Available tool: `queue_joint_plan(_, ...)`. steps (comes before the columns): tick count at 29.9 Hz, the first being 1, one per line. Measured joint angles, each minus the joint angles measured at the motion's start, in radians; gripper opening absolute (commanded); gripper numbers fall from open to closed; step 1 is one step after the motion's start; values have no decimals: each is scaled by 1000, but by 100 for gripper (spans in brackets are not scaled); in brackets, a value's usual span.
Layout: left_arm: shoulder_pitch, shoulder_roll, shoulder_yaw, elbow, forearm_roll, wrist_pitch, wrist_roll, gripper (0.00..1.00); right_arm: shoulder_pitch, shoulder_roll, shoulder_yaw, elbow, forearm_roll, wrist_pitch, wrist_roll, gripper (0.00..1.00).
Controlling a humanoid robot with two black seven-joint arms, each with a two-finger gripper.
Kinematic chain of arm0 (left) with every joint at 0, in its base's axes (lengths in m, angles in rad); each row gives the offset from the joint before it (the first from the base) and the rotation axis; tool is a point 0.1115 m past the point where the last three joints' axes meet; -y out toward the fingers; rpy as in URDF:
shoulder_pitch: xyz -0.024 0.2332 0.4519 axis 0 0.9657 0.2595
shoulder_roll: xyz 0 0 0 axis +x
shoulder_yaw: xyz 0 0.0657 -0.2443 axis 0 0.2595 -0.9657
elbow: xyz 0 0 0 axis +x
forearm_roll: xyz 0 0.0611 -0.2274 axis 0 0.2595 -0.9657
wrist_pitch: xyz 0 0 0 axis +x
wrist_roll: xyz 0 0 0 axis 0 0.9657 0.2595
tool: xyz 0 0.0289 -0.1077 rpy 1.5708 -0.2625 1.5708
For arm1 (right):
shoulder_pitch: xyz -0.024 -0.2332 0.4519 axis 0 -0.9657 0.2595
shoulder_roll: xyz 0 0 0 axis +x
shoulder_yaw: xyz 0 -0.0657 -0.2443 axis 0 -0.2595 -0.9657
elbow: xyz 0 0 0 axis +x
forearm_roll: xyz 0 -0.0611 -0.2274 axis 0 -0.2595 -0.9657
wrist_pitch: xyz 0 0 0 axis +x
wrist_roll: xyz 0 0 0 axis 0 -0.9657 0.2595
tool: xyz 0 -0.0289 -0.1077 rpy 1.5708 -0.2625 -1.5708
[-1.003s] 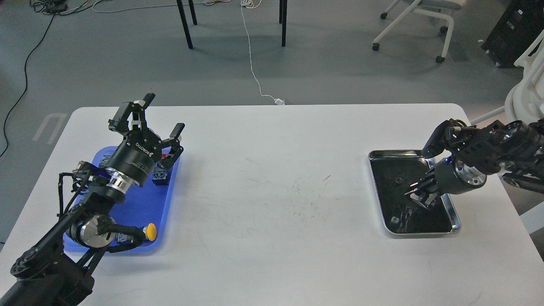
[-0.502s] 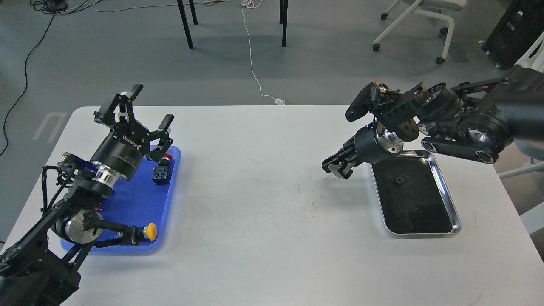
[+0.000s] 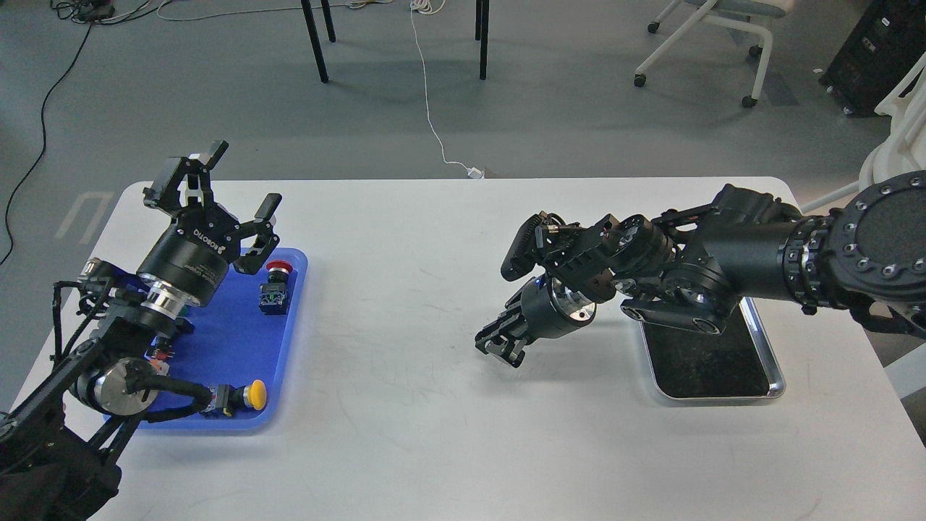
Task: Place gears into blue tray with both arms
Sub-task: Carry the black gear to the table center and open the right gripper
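So the right gripper (image 3: 501,346) is out over the bare middle of the white table (image 3: 448,405), well clear of the silver tray (image 3: 767,387) and pointing toward the blue tray (image 3: 239,347). Its fingers look pinched close together, but it's dark and small from here, so I can't tell if it's fully closed or has a gear in it. My guess is it's carrying one across. I can't spot any gears anywhere: what shows of the silver tray looks bare, and the arm covers its far end.

The left gripper (image 3: 217,192) sits above the blue tray's back edge, jaws spread wide and holding nothing, probably keeping out of the drop zone. Only push-button switches in there: red (image 3: 278,269), yellow (image 3: 253,395).
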State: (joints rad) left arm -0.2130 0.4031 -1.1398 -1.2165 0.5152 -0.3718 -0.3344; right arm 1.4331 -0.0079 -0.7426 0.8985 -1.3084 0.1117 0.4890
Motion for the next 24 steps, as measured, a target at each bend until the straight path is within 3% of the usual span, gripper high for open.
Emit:
queue_joint_plan(12,7,2,0,0,0,0,0,98,-58,8,-37,-70,6,-61,0,20)
queue_joint_plan(18,7,1,2,0,1,-1,1,98,-62,8,-37,-66,7,-64,0,37)
queue_joint_plan(22,7,0,3,0,2,-1,2,98,-62,8,-36,-65,17,-64,0,56)
queue_joint_plan(24,7,0,3,0,2,-1,2,98,-61,8,-34,-64,28,-64,0,70)
